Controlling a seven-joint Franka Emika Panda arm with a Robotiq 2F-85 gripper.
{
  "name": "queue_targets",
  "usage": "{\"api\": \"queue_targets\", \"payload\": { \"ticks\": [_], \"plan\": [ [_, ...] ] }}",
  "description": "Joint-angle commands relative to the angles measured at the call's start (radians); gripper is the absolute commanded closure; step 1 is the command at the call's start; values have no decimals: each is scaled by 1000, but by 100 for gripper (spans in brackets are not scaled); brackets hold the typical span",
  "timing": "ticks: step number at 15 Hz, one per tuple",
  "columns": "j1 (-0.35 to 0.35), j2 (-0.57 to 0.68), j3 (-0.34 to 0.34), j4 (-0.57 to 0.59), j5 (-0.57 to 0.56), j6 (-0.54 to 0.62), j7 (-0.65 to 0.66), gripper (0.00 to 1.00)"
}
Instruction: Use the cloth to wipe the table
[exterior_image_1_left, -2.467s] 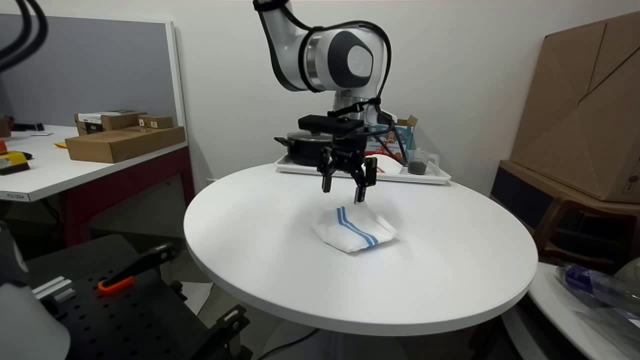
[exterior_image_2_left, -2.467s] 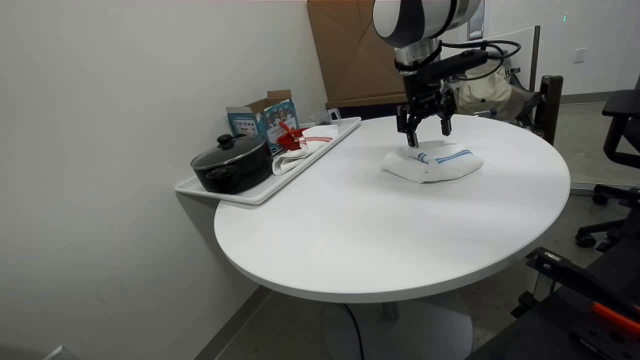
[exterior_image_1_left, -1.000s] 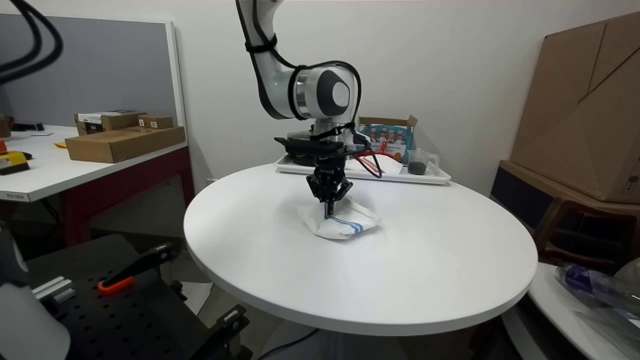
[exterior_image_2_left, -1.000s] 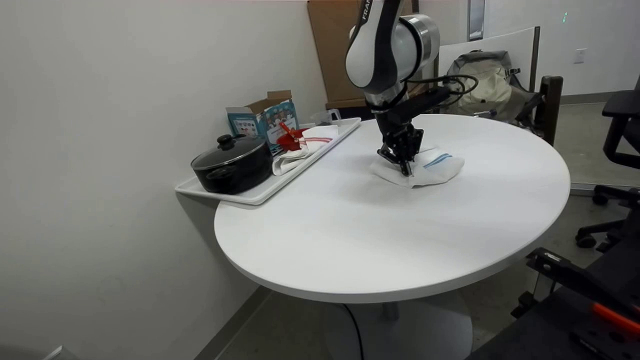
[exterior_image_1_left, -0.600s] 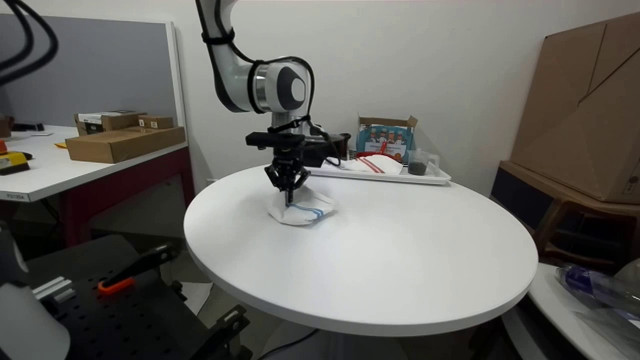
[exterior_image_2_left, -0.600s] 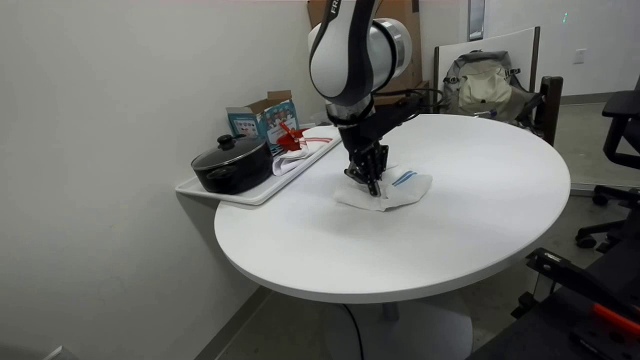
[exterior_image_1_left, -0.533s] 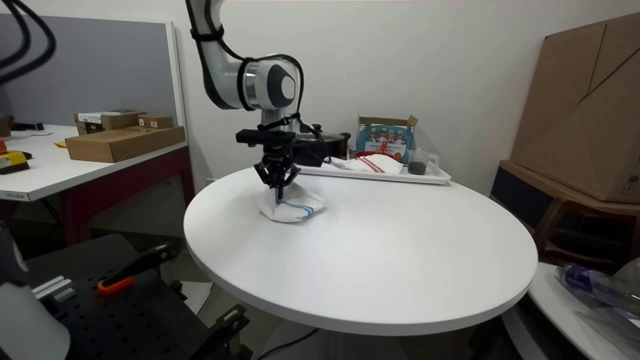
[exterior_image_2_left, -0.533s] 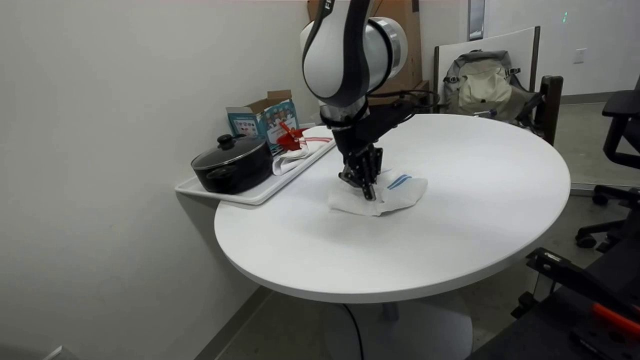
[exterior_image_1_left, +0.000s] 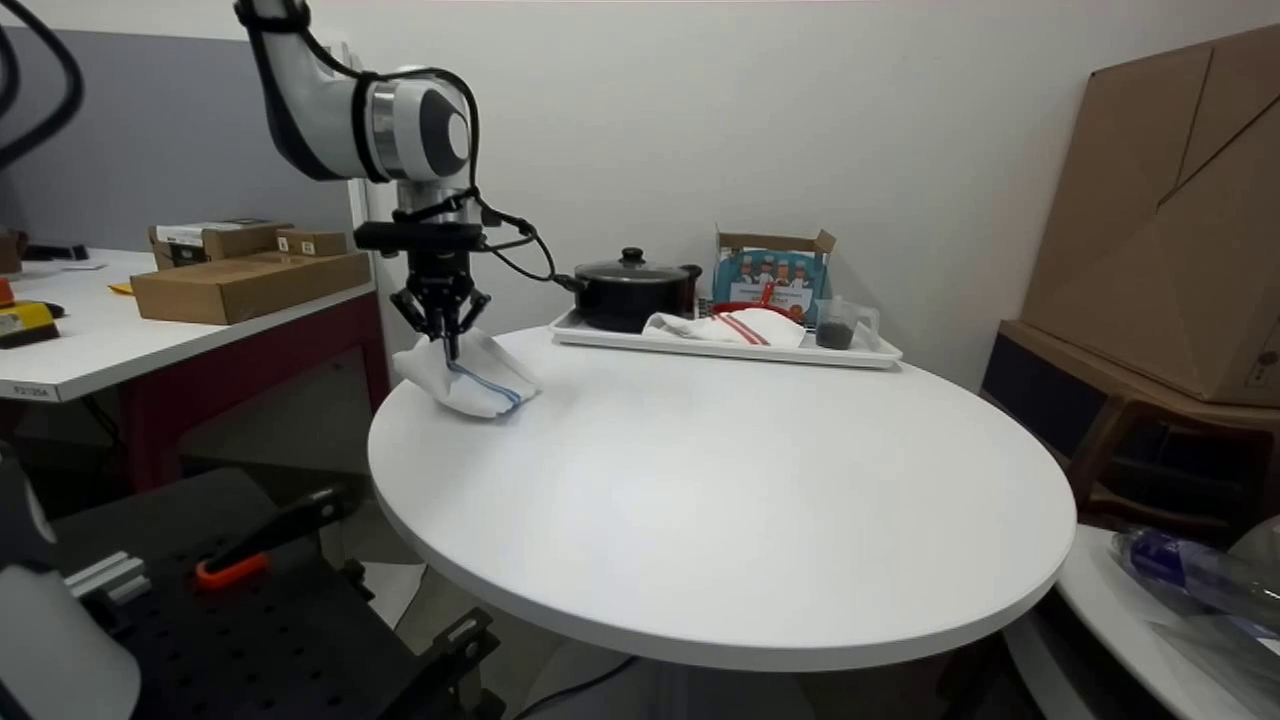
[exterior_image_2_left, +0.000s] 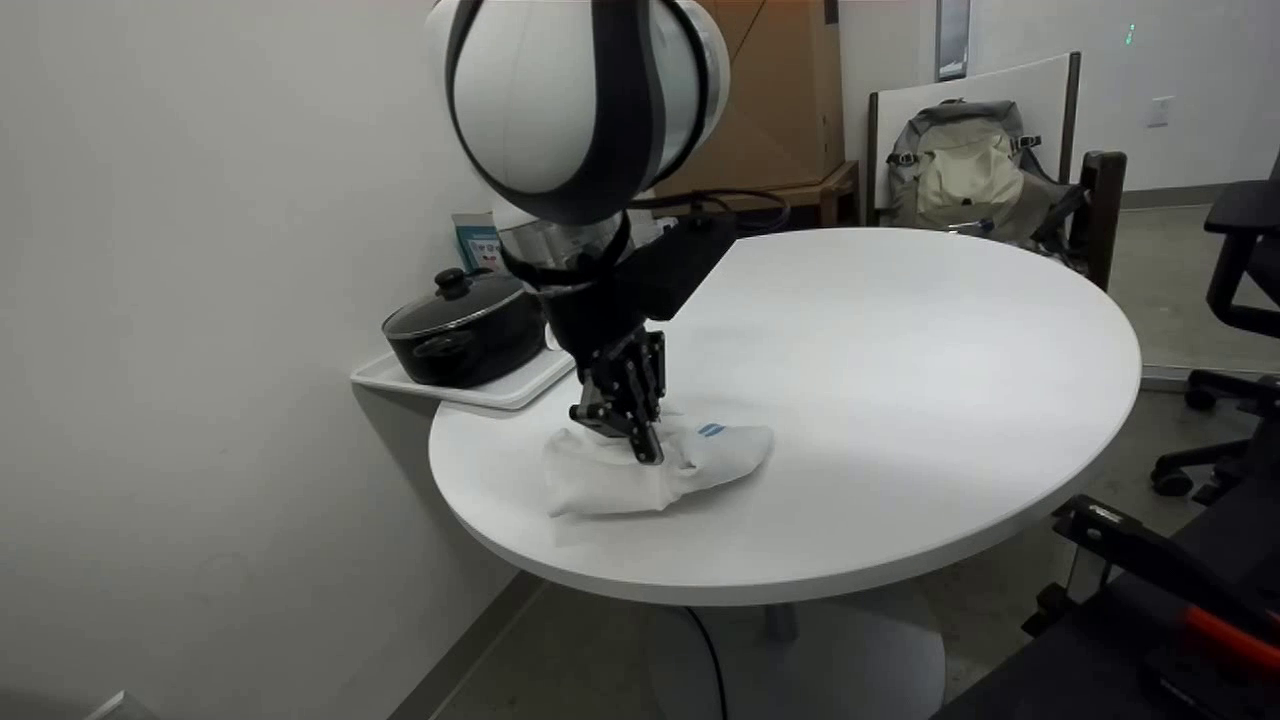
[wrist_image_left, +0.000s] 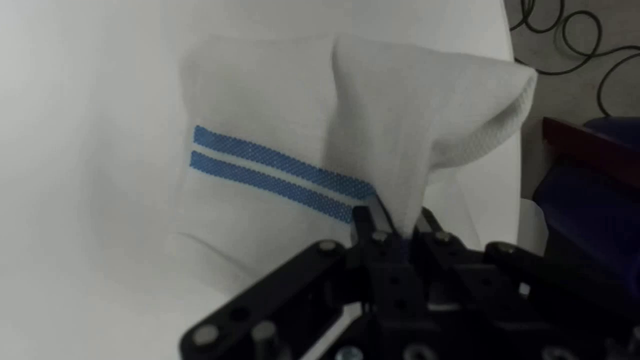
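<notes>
My gripper (exterior_image_1_left: 452, 352) is shut on a pinched-up fold of the cloth (exterior_image_1_left: 495, 388), white with blue stripes. In the wrist view the fold rises between the fingers (wrist_image_left: 362, 220), and the stripes (wrist_image_left: 280, 172) run up to them. The rest of the cloth (exterior_image_2_left: 605, 488) spreads around the fingertips on the round white table (exterior_image_2_left: 880, 430), bunched and wrinkled. One loose corner stands out over the table's rim in the wrist view. The cloth's underside is hidden.
At the table's back edge a white tray (exterior_image_1_left: 875, 357) holds a black lidded pot (exterior_image_1_left: 632, 292), a red-striped towel (exterior_image_1_left: 750, 328), an open blue box (exterior_image_1_left: 768, 278) and a clear cup (exterior_image_1_left: 836, 325). A desk (exterior_image_1_left: 90, 370) with cardboard boxes stands beyond the table.
The gripper was open above the cloth, then shut on it. Since then it has dragged the cloth from mid-table to the edge, leftward in both exterior views.
</notes>
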Motion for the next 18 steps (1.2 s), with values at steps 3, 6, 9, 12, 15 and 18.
{"api": "queue_targets", "payload": {
  "ticks": [3, 6, 9, 12, 15, 18],
  "plan": [
    [55, -8, -15, 17, -71, -19, 40, 98],
    [49, 21, -35, 42, -90, -41, 54, 98],
    [36, 65, -70, 75, -97, -76, 60, 98],
    [18, 113, -118, 106, -109, -102, 65, 98],
    [-20, 161, -182, 139, -117, -116, 79, 98],
    [-68, 189, -241, 174, -110, -137, 100, 98]
  ]
}}
